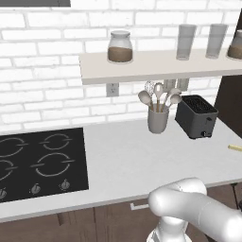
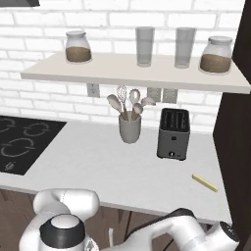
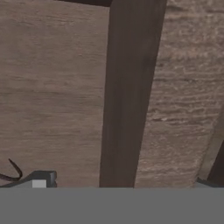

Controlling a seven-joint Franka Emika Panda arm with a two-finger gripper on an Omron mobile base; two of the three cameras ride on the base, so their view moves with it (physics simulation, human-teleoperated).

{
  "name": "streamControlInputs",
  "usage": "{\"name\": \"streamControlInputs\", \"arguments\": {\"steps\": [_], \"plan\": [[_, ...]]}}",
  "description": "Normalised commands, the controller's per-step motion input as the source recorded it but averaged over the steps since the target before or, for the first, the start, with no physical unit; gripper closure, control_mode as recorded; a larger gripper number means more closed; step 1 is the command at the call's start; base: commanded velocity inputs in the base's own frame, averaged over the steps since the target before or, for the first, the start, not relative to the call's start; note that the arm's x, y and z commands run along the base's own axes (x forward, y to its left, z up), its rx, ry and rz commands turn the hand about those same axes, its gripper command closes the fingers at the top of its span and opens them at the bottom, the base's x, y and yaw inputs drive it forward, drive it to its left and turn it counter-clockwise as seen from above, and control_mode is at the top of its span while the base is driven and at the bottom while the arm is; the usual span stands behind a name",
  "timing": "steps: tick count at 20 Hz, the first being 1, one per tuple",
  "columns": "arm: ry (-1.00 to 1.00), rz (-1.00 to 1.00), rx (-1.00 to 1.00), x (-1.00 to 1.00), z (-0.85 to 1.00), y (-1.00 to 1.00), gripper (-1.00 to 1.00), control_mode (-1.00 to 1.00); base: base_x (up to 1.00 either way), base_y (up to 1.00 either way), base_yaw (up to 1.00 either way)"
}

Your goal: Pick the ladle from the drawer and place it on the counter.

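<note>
The counter (image 1: 132, 160) (image 2: 88, 162) is a broad light grey-white worktop with a thin front edge. My white arm bends down below that front edge, in front of the dark wood cabinet fronts (image 1: 94, 222). In the hand view my gripper (image 3: 122, 181) is open, its two fingertips (image 3: 41, 178) wide apart with nothing between them. Close ahead of it lie brown wood-grain panels (image 3: 52, 96) split by a dark band (image 3: 129, 96). A thin dark curved sliver (image 3: 15, 170) shows beside the left fingertip; I cannot tell whether it is the ladle.
A black stovetop (image 1: 38, 160) lies at the left. A grey holder of wooden spoons and a whisk (image 1: 158, 118) and a dark toaster (image 1: 196, 116) stand at the back. A yellow stick (image 2: 204, 183) lies at the right. A shelf (image 2: 132, 71) carries jars and glasses.
</note>
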Motion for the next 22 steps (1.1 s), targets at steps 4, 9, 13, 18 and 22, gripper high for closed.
{"name": "streamControlInputs", "arguments": {"steps": [4,9,13,18,22], "plan": [[0.09,0.00,0.00,-0.21,-0.49,-0.04,-1.00,-1.00,0.00,0.00,0.00],[0.00,-0.01,0.00,-0.69,-0.17,-0.18,-1.00,-1.00,0.00,0.00,0.00],[0.02,-0.08,0.00,-1.00,-0.19,-0.60,-1.00,-1.00,0.00,0.00,0.00],[0.17,-0.13,0.00,-1.00,-0.06,-0.65,-1.00,-1.00,0.00,0.00,0.00],[0.04,-0.18,0.00,-0.09,0.80,0.41,-1.00,-1.00,0.00,0.00,0.00]]}}
